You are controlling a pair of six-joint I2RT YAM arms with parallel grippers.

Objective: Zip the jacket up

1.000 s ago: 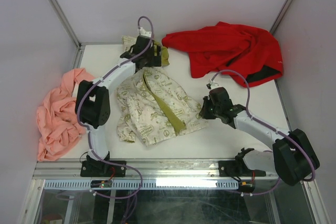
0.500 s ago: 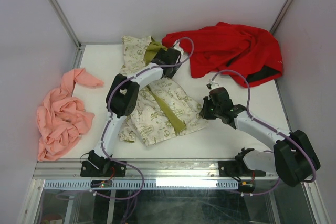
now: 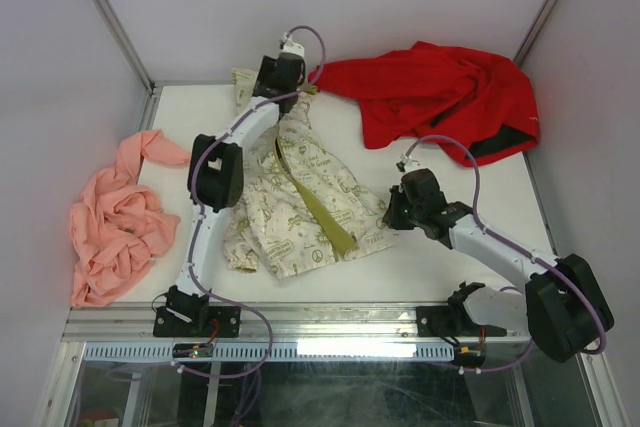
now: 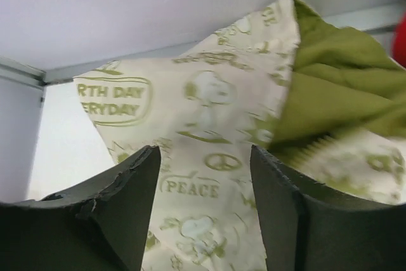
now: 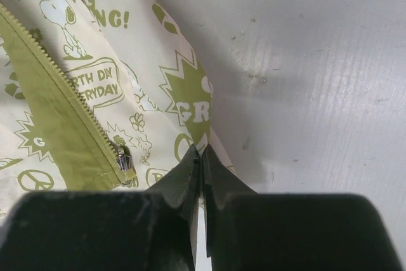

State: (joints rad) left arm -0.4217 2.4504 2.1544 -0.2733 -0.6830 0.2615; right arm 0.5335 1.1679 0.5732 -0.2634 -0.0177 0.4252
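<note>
The jacket (image 3: 300, 197) lies unzipped mid-table (image 3: 420, 162). At its 4 o'clock the right gripper (image 5: 202, 157) is pinched closed on the hem, probably to anchor it. At 12 o'clock the left gripper (image 4: 204, 150) has its jaws apart over the collar, probably to take it.

A red garment (image 3: 440, 97) is bunched at the far right of the table (image 3: 380, 267); a pink garment (image 3: 115, 222) is heaped at the left.

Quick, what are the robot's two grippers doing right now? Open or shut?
Left gripper: open, holding nothing, over the jacket.
Right gripper: closed, pinching the jacket's edge.
</note>
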